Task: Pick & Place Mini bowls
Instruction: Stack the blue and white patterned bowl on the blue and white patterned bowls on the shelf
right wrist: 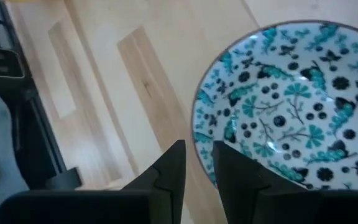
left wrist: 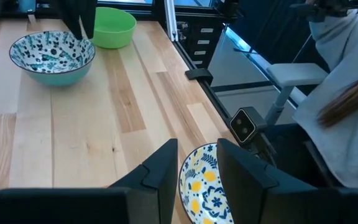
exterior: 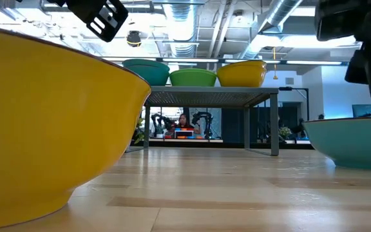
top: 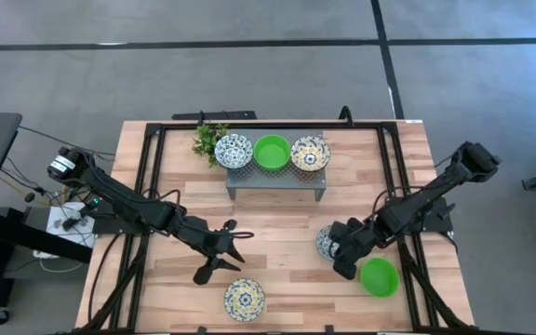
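The left claw (top: 220, 253) is hovering over the front middle of the table (top: 277, 219), its fingers (left wrist: 161, 171) standing apart with a narrow gap, and it is holding nothing. Just in front of it, a yellow-patterned bowl (top: 245, 299) is sitting near the table's front edge; in the left wrist view this bowl (left wrist: 205, 186) is showing beyond the fingertips. The right claw (top: 342, 249) is working at the right front of the table, directly at the blue-patterned bowl (top: 328, 241). In the right wrist view its fingers (right wrist: 171, 167) are slightly apart beside the near rim of that bowl (right wrist: 291, 106), and they are not clamping it. A green bowl (top: 379, 276) is resting on the table just beside the right claw, toward the front right corner. At the back middle, a grey stand (top: 275, 179) is carrying three bowls in a row: a blue-patterned one (top: 234, 150), a green one (top: 271, 152) and a yellow-patterned one (top: 310, 154). A plant sprig (top: 208, 141) is lying just beside the stand's left end. In the low view, a person (exterior: 183, 122) is showing in the room beyond the table, under the stand.
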`<state>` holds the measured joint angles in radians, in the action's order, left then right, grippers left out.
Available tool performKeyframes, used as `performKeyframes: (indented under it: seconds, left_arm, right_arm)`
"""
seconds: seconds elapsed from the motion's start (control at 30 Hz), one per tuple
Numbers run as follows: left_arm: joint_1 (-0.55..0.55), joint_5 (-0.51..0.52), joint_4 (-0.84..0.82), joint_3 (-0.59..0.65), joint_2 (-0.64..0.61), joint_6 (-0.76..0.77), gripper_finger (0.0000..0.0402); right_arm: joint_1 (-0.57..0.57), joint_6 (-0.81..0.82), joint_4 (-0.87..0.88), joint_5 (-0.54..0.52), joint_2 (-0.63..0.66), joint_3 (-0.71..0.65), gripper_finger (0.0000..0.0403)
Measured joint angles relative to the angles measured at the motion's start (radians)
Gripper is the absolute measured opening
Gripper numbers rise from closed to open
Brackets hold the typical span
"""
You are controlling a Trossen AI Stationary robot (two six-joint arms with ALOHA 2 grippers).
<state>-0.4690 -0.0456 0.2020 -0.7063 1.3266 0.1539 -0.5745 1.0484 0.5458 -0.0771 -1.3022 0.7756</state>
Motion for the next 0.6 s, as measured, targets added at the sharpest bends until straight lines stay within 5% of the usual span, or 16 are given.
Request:
performKeyframes:
  seconds: [0.33, 0.6]
  left_arm:
    - [0.0, 0.0, 0.0, 0.0, 0.0, 0.0, 0.0112]
    - [0.0, 0.0, 0.007, 0.0, 0.0, 0.0, 0.0112]
  right_arm:
    - [-0.029, -0.126, 0.045, -0.013, -0.184, 0.088, 0.0077]
    - [-0.025, -0.182, 0.409, -0.128, -0.364, 0.302, 0.0077]
